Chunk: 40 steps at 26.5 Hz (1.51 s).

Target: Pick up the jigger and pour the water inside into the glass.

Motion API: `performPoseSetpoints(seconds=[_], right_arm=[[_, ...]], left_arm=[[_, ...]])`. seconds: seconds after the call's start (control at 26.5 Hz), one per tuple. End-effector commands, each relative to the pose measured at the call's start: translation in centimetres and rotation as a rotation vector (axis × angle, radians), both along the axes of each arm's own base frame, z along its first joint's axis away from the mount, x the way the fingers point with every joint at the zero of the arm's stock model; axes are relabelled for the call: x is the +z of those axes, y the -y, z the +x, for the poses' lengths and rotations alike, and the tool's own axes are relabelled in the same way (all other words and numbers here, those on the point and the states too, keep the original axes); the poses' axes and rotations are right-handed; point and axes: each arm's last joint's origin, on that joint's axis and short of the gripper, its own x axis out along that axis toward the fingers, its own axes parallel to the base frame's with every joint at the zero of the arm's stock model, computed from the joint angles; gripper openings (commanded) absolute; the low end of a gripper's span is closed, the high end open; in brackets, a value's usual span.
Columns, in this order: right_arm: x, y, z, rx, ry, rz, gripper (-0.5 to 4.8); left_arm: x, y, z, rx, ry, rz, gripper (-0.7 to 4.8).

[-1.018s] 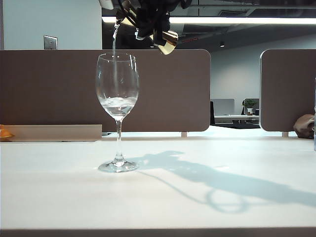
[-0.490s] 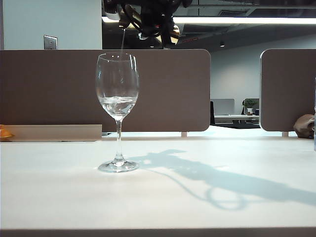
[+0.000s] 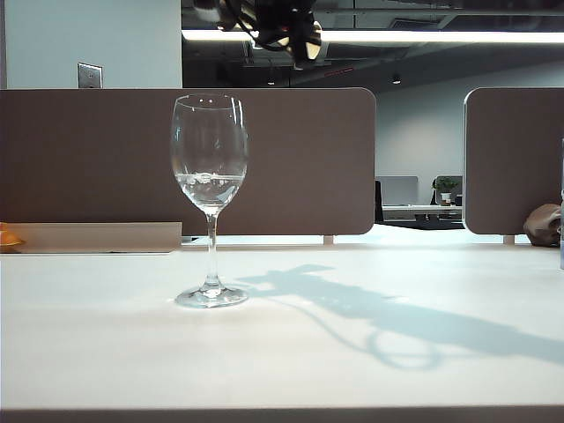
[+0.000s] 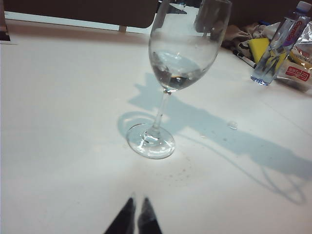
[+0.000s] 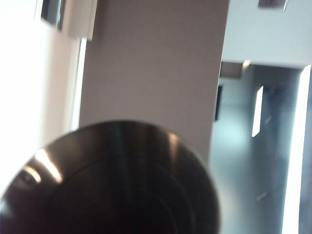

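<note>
On the table: glass (image 3: 210, 176) stands upright on its foot, on the white table (image 3: 282, 352).
Water (image 3: 210, 187): sits low in the bowl of the glass.
Right gripper (image 3: 280, 25): high up at the top edge, above the glass and a bit to its right, pinching the jigger (image 5: 112, 180).
Jigger: its shiny round cup fills the lower left of the right wrist view.
Left gripper (image 4: 135, 220): low over the table, near the foot, tips pressed together, holding nothing.
Bottle (image 4: 278, 46): far off by the table edge.

A white table (image 3: 370, 370) fronts 2 brown partitions (image 3: 308, 159). A water bottle (image 4: 278, 46) stands at the table's edge beside yellow packets (image 4: 258, 48).
</note>
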Motion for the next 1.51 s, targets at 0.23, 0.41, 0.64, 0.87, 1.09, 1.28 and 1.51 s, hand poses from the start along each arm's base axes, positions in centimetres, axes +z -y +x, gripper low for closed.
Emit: performPoseSetpoints(seconds=[0.23,0.41,0.64,0.87,1.09,1.28,1.51], right_arm=[[0.1,3.1,1.1,-0.311,-0.404,0.899,-0.01],[-2.1,4.5,0.3,-0.31,-0.49,1.025,-0.01],[-5.5,6.8,-2.0,-0.227,-0.539,1.19,-0.01],[-8.9,7.8,-3.5,-0.165,-0.592,1.312,-0.01],[-12.8,8.8,-4.7,-0.187,-0.691,1.408,-0.01],[-14.3,9.3,-5.2,-0.21,-0.753,1.432,-0.01],[-15.9,9.7,-5.5,-0.257,-0.791,1.403,-0.01]], left_arm=[[0.0,0.0,0.0,-0.009,-0.011,-0.006,0.23],[0.0,0.0,0.0,-0.009,-0.011,-0.006,0.23],[0.0,0.0,0.0,-0.009,-0.011,-0.006,0.23],[0.0,0.0,0.0,-0.009,-0.011,-0.006,0.23],[0.0,0.0,0.0,-0.009,-0.012,-0.006,0.23],[0.0,0.0,0.0,-0.009,-0.011,-0.006,0.23],[0.0,0.0,0.0,-0.009,-0.011,-0.006,0.23]])
